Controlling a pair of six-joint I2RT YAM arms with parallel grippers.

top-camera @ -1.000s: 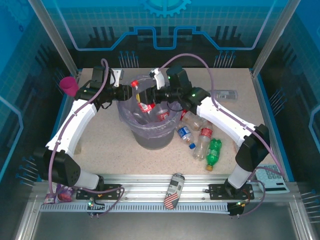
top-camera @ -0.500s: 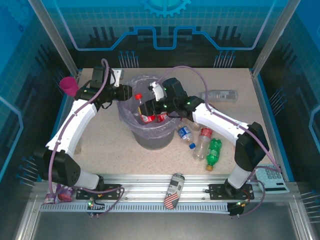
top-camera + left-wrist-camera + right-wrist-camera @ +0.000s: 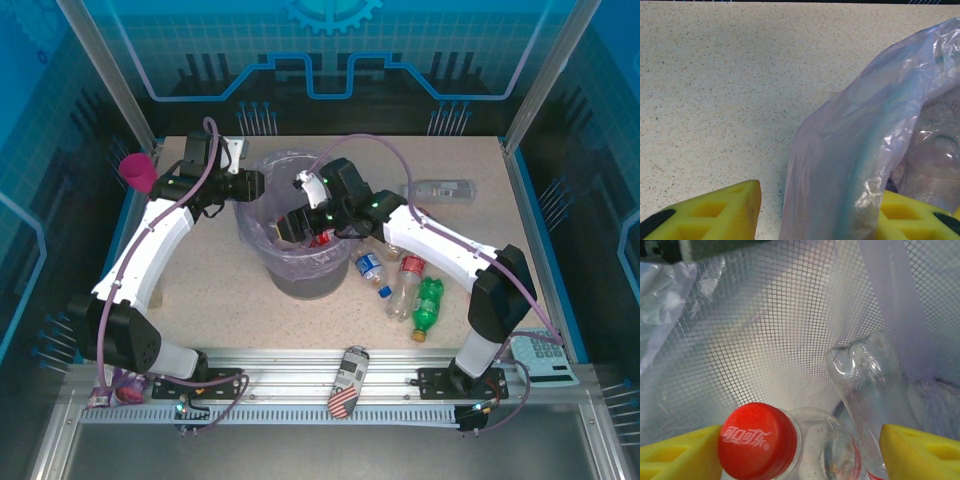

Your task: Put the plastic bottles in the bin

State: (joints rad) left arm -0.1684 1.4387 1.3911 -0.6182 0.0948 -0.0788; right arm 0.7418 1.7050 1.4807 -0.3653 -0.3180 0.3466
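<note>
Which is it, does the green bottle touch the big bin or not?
Apart. In the top view the green bottle lies well right of the bin, with two other bottles lying between them.

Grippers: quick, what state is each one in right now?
Left gripper: half open at the bagged rim of the bin.
Right gripper: open over the bin, red-capped bottle loose between its fingers.

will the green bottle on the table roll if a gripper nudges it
Probably: the green bottle lies on its side on the table, so a sideways push would likely roll it toward the clear red-capped bottle beside it. Being plastic, it is probably light and may dent when squeezed.
</note>
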